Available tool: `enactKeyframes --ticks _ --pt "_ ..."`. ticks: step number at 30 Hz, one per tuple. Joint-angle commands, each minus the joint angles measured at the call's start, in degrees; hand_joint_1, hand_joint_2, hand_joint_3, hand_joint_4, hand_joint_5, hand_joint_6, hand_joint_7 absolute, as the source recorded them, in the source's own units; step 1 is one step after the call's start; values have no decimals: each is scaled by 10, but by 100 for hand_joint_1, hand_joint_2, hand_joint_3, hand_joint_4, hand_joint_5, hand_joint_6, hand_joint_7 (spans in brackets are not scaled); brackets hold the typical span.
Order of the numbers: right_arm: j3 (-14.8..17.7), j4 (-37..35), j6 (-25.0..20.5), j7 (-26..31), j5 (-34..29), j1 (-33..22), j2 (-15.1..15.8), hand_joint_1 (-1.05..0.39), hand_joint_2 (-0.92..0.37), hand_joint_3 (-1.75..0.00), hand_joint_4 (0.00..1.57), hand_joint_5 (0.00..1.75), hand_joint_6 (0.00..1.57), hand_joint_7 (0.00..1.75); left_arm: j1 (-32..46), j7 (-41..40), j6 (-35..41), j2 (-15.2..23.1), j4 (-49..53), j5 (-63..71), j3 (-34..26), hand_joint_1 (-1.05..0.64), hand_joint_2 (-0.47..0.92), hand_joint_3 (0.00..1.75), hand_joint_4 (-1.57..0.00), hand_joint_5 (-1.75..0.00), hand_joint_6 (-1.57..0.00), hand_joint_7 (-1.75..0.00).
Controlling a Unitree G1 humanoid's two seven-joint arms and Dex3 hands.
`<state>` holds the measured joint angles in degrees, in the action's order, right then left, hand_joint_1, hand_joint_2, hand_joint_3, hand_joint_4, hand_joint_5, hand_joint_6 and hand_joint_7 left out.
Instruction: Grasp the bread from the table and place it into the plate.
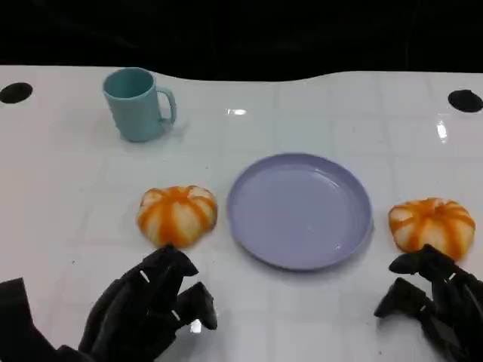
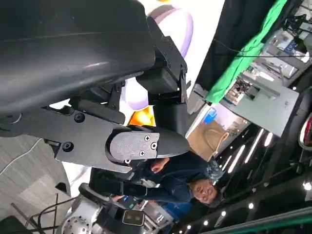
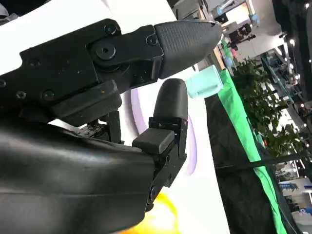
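On the white table point(image 1: 302, 317) there are two orange-and-white breads. One bread point(image 1: 177, 215) lies just left of the purple plate point(image 1: 299, 209), the other bread point(image 1: 432, 225) lies to the right of it. The left hand point(image 1: 147, 305) is near the first bread, fingers apart, holding nothing. The right hand point(image 1: 434, 298) is just beside the second one, also released. A teal mug point(image 1: 137, 103) stands far behind
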<state>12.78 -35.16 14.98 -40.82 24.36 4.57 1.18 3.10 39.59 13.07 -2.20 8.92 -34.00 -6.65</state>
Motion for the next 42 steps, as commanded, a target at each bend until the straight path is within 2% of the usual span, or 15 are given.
enactKeyframes --ticks 1,4,5,7,8,12,13,14,17,19,22,31,34,39,42 --pt "6 1 2 -3 4 3 6 -53 -92 -26 64 150 57 119 4 9 -60 4 3 24 2 -53 92 34 -43 -160 -48 -119" --pt "6 2 3 -3 5 2 6 -53 -92 -26 63 150 57 119 4 10 -84 4 9 33 5 -53 92 34 -40 -155 -45 -113" --pt "6 -2 4 -5 5 5 5 -53 -92 -26 63 150 57 119 3 13 -99 3 12 36 4 -53 92 31 -39 -146 -42 -104" --pt "6 -6 4 -6 5 9 5 -54 -92 -25 64 150 57 119 0 18 -123 3 17 40 3 -52 92 17 -41 -105 -49 -39" --pt "6 -7 4 -5 5 10 4 -54 -92 -24 64 150 58 119 -1 21 -131 4 19 41 3 -52 92 15 -41 -96 -50 -25" --pt "4 -5 3 -1 3 10 1 -54 -92 -24 64 150 58 118 -6 37 -169 19 24 57 9 -53 92 11 -36 -81 -48 -8" --pt "3 -4 0 -1 4 10 -2 -54 -92 -23 64 150 58 118 -9 42 -192 29 26 73 11 -54 92 12 -27 -73 -43 -5" --pt "3 -3 -2 -2 6 11 -3 -54 -92 -23 64 150 58 118 -11 46 -209 35 28 83 13 -56 92 12 -21 -65 -40 -2" --pt "4 -3 -6 4 6 11 -8 -55 -92 -20 66 149 60 117 -18 31 -307 53 44 154 22 -59 92 15 -9 -53 -32 0" --pt "4 -4 -9 -2 7 11 -7 -55 -92 -19 66 149 60 116 -18 -8 -345 68 37 218 30 -59 92 14 -7 -49 -30 0" --pt "5 -8 -10 -13 10 11 -5 -54 -92 -20 63 148 59 116 -14 -53 -362 81 22 274 40 -57 92 8 -6 -45 -28 0" --pt "6 -8 -10 -15 10 11 -5 -54 -92 -21 62 150 58 117 -13 -76 -368 93 23 273 57 -57 92 7 -6 -43 -28 0" --pt "8 -16 2 -15 8 17 -7 -53 -92 -22 62 151 59 113 -65 -199 -421 175 -10 525 68 -46 82 2 -1 -26 -23 -1" --pt "9 -26 4 -19 7 24 -6 -53 -92 -24 63 150 60 113 -83 -280 -439 203 0 623 88 -46 79 0 -1 -22 -25 -2" --pt "7 -22 4 -6 3 24 -10 -55 -92 -22 65 149 61 113 -109 -351 -416 233 1 740 120 -49 81 1 -3 -22 -28 -3"
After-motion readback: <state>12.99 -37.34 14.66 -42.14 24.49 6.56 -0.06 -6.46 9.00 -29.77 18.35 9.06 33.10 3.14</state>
